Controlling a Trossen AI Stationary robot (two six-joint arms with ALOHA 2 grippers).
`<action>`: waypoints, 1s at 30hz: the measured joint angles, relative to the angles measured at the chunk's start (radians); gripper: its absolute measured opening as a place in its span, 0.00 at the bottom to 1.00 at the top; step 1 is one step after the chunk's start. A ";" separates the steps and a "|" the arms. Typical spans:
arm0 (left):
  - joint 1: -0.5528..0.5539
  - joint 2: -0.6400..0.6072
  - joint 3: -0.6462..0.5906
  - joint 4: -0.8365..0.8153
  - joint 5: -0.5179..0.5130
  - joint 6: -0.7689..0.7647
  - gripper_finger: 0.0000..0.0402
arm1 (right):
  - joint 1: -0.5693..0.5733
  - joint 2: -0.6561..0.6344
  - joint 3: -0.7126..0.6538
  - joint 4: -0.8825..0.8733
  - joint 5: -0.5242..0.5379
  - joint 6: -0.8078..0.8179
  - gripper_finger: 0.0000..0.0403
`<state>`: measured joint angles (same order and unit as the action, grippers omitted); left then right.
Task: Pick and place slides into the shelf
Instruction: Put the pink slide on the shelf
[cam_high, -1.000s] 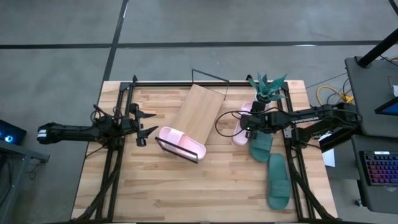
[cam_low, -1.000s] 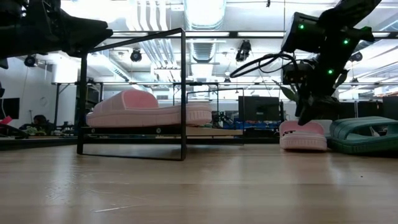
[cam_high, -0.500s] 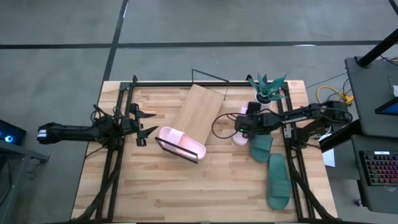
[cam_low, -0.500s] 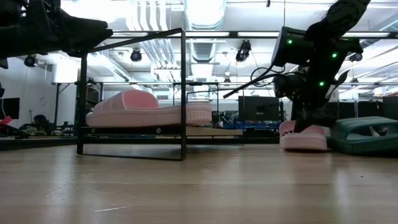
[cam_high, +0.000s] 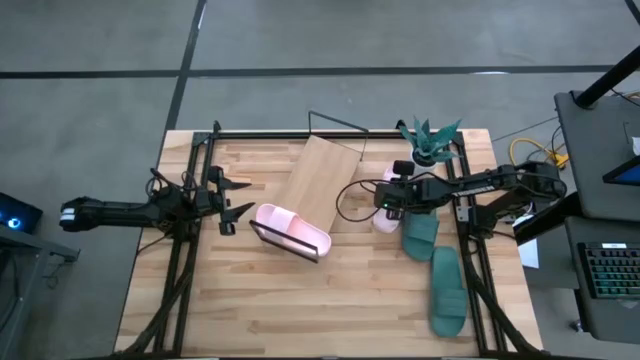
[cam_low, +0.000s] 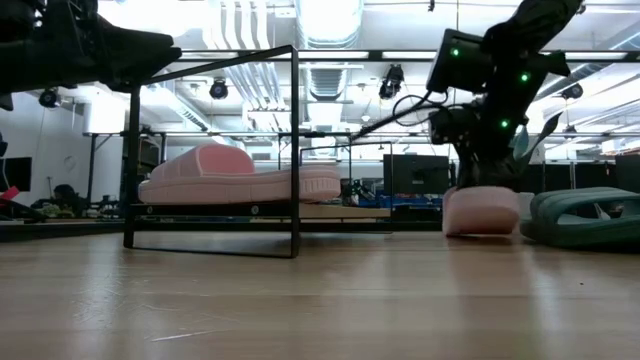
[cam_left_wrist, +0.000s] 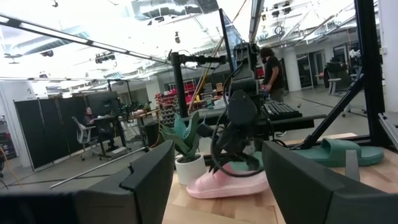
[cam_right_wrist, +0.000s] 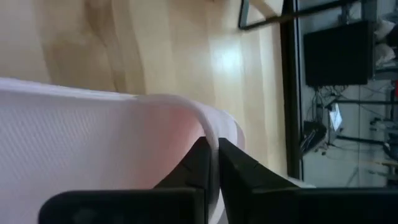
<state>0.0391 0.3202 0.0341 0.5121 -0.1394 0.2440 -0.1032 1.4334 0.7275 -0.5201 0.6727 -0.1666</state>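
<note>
The second pale pink rubber slide sandal (cam_high: 385, 218) lies on the tabletop just beside the right edge of the shelf, tipped so that in the low view (cam_low: 481, 211) one end is raised. The right gripper (cam_high: 385, 203) is on it; in the right wrist view the two dark fingers (cam_right_wrist: 200, 163) are nearly together, pinching the thin edge of the sandal's wide pink strap (cam_right_wrist: 112, 143).

The first pale pink slide sandal (cam_high: 290, 230) already rests on the shelf, a flat light-wood rectangular board (cam_high: 318, 180) in a thin black wire frame, lying across the board's near end; the low view shows it (cam_low: 240, 177) lying flat on the board inside the frame (cam_low: 294, 150).

Two dark teal-green rubber slide sandals sit to the right of the held sandal: one (cam_high: 421, 236) just beside it, the other (cam_high: 448, 292) nearer the front right corner of the larger wooden tabletop (cam_high: 250, 310).

A green potted plant in a white pot (cam_high: 428, 145) stands near the rear right corner, just behind the right arm.

The left gripper (cam_high: 232, 200) hovers over the left side of the table, well apart from the shelf's sandal, its fingers spread wide.
</note>
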 joint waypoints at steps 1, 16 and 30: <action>0.000 0.000 0.000 0.000 0.000 0.000 0.57 | 0.001 -0.002 0.005 0.002 0.000 -0.010 0.04; 0.000 0.000 0.000 -0.006 0.000 0.000 0.57 | 0.107 -0.167 0.171 0.034 -0.124 -0.250 0.03; 0.000 0.000 0.000 -0.005 0.000 0.000 0.57 | 0.111 -0.118 0.176 0.408 -0.488 -0.763 0.03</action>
<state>0.0391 0.3199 0.0341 0.5067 -0.1394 0.2436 0.0082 1.3153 0.9039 -0.1117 0.1846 -0.9300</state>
